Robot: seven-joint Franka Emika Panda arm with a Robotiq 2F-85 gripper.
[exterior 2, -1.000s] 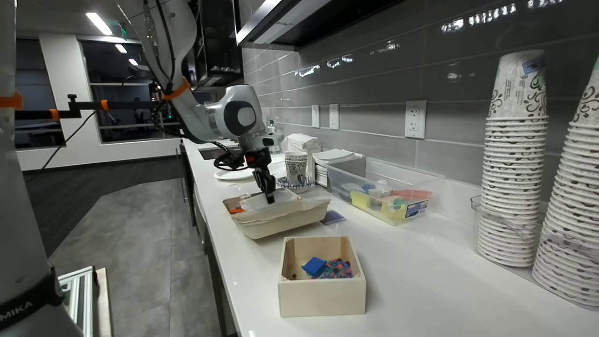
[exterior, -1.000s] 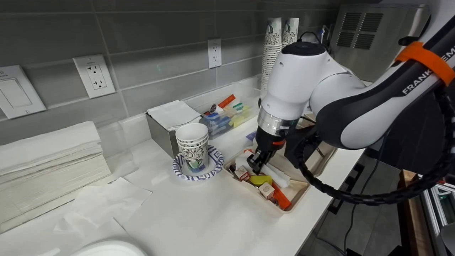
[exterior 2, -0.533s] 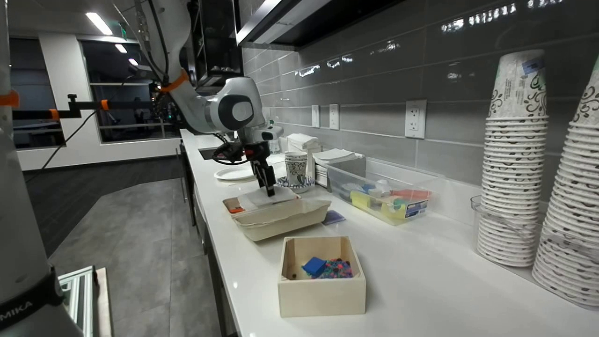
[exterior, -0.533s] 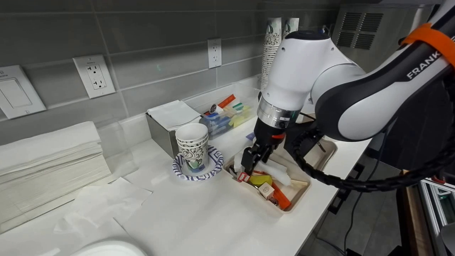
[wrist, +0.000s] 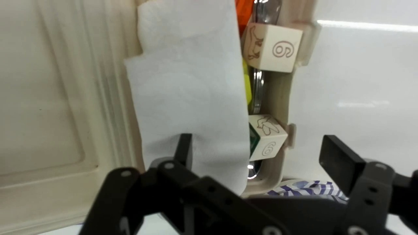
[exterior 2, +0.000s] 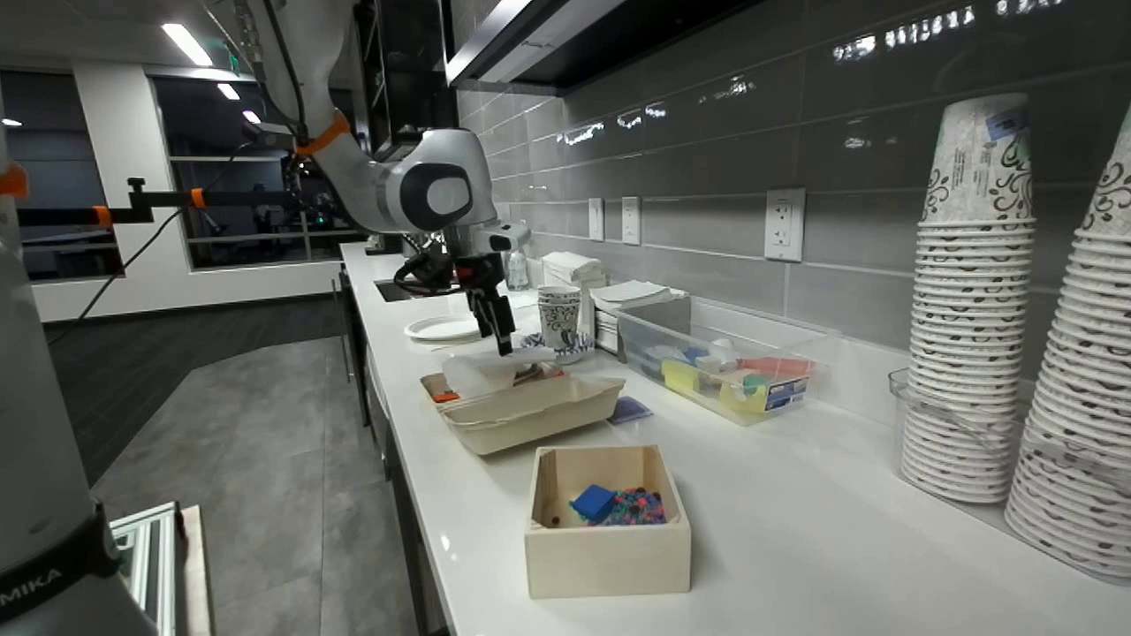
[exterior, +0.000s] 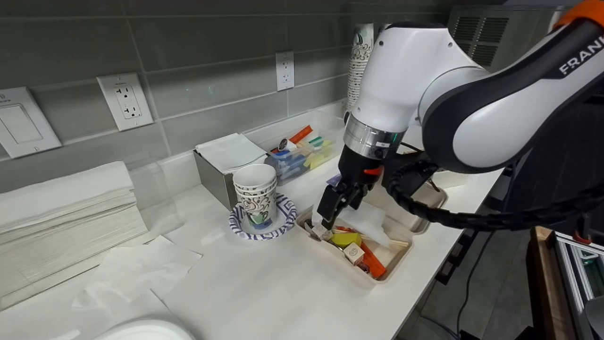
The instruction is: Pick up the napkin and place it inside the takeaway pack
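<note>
Napkin (wrist: 192, 85): lay loose inside the pack (wrist: 42, 98), centre of your wrist view; placing looked done. Left to you, it seemed: only backing off. Gripper (wrist: 256, 150): empty, your fingers (wrist: 339, 161) stood wide apart, grasping nothing. Arm (exterior: 396, 85): hung bent from the upper right in an exterior view, its end slanted toward lower left.

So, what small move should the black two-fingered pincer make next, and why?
Probably raise the pincer straight up, slowly. It is wide open, and the thin white paper napkin already lies in the beige rectangular clamshell box. One side appears over the napkin, so sideways motion might drag it.
</note>
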